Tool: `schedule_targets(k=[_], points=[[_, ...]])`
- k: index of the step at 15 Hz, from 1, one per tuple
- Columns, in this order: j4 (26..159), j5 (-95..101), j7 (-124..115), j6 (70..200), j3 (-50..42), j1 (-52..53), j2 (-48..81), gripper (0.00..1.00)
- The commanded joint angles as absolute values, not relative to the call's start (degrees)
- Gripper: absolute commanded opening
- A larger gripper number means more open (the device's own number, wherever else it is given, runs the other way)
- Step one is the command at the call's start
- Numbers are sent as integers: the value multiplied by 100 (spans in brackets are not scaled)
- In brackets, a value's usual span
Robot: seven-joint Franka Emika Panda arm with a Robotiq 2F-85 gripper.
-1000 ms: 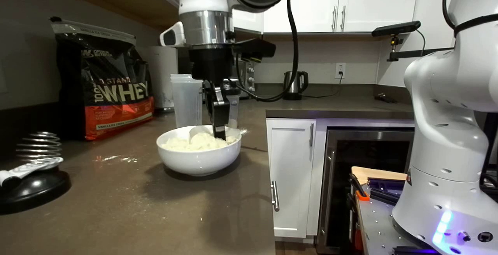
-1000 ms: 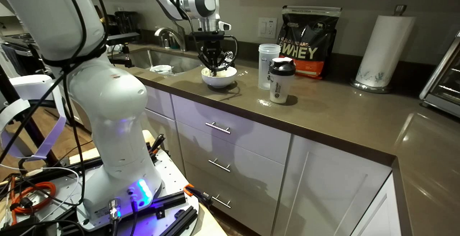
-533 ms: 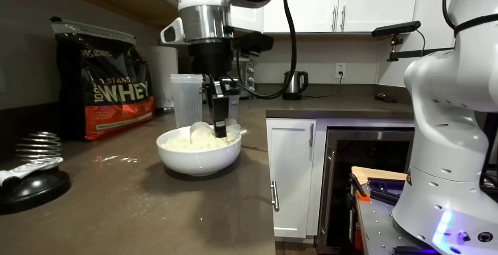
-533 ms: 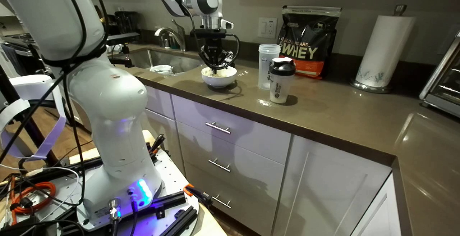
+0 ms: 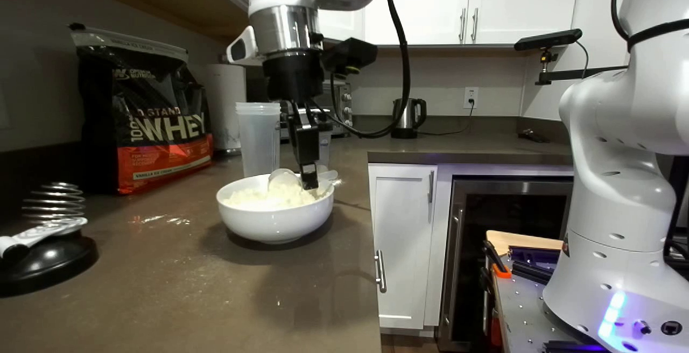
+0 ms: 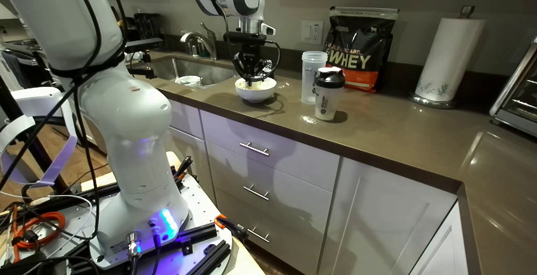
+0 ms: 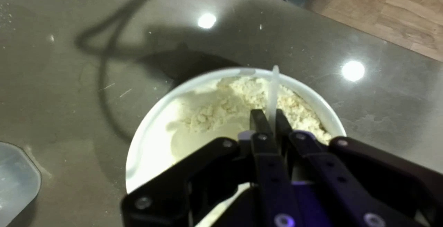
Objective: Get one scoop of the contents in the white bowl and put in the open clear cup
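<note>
nearest to me on the brown counter [image 5: 161, 277] lies a round black plastic lid [image 5: 43, 259], with a shiny coiled-wire ball [image 5: 54, 202] just past it. beyond them sits the wide, glossy, plain white bowl [image 5: 274, 224], heaped with fine cream-white powder [image 5: 258, 198], smooth in places and crumbly along one side. the small round translucent plastic scoop [image 5: 282, 178] is in the bowl, its cloudy cup tilted against the heap; how full it is i can't tell. its pale, narrow handle reaches over the rim, and the black two-fingered pincer [image 7: 270, 118] is clamped on that handle, one finger to each side.

behind the bowl the tall, straight-sided translucent plastic cup [image 5: 258, 138] stands upright and lidless. near it is a frosted shaker with a black cap [image 6: 328, 99]; dark lettering climbs its side, too small for me to read. a white dusting [image 6: 309, 120] lies by its base.

further back stands a large black-and-orange foil bag [image 5: 145, 111]. i can read "optimum nutrition", a big "whey", "100%" turned sideways, pieces of "gold standard", and "vanilla ice cream" on the pale strip at the bottom; the small print is a blur. farther off are a white paper-towel roll [image 6: 449, 57] with a faint leafy print and a steel-and-black kettle [image 5: 409, 116].
</note>
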State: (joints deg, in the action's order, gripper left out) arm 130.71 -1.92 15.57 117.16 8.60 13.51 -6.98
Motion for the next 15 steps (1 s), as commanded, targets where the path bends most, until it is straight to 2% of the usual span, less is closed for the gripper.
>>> schedule_targets(k=[1, 15], points=[[12901, -439, 1783, 11487, 854, 1277, -591, 2], [12767, -589, 1849, 11369, 832, 1259, -435, 2]])
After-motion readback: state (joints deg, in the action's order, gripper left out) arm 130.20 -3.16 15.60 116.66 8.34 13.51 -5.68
